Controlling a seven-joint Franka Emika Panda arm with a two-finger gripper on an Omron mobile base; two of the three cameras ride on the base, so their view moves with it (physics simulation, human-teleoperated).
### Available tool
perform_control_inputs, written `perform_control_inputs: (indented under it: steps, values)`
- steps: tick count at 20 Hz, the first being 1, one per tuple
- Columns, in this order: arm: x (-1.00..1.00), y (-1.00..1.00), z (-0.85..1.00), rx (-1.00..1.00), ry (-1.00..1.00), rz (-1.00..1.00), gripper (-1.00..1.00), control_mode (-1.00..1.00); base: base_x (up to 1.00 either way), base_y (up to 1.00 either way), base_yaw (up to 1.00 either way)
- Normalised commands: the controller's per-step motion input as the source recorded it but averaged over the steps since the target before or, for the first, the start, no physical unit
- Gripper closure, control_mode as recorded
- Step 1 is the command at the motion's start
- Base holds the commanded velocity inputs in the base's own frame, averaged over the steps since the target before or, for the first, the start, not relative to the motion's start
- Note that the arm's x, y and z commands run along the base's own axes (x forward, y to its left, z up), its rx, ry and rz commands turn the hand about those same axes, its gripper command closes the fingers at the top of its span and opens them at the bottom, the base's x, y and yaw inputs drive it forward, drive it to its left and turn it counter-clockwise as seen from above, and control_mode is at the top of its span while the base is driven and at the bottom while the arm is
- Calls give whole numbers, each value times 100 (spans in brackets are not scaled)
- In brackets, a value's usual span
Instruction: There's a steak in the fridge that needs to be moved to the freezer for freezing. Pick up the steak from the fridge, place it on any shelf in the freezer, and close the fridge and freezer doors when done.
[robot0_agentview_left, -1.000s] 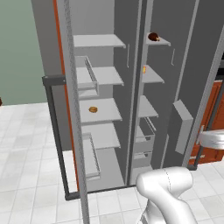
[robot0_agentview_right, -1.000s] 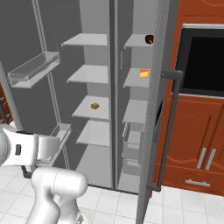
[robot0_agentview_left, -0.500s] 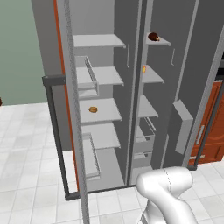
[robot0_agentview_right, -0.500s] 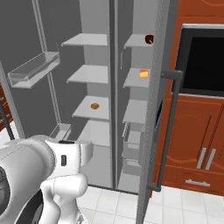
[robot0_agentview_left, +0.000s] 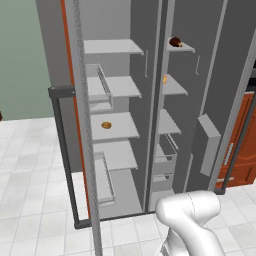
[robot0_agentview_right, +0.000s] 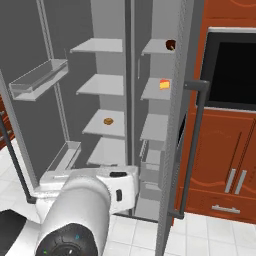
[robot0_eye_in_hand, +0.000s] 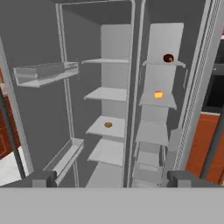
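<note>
Red-brown steak (robot0_eye_in_hand: 168, 58) on narrow shelf (robot0_eye_in_hand: 163, 64)

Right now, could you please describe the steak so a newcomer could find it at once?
Look at the tall grey unit with both doors open, then its right-hand compartment. On the top shelf lies the steak, a small dark red-brown lump, unlike the yellow-orange piece a shelf below.
</note>
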Motion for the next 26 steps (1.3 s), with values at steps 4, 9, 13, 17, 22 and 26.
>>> perform_control_inputs:
  steps: [4, 9, 13, 17, 22, 26]
  values:
    - [6, -46, -26, 4, -19, 10, -100, -100, 0, 0, 0]
    - [24, -35, -29, 2, -2, 12, -100, -100, 0, 0, 0]
    - [37, -23, -33, 5, -4, 17, -100, -100, 0, 0, 0]
    - [27, -3, -21, 11, -10, 27, -100, -100, 0, 0, 0]
    - [29, -4, -34, 11, -8, 29, -100, -100, 0, 0, 0]
    - [24, -17, -28, 7, -1, 23, -100, -100, 0, 0, 0]
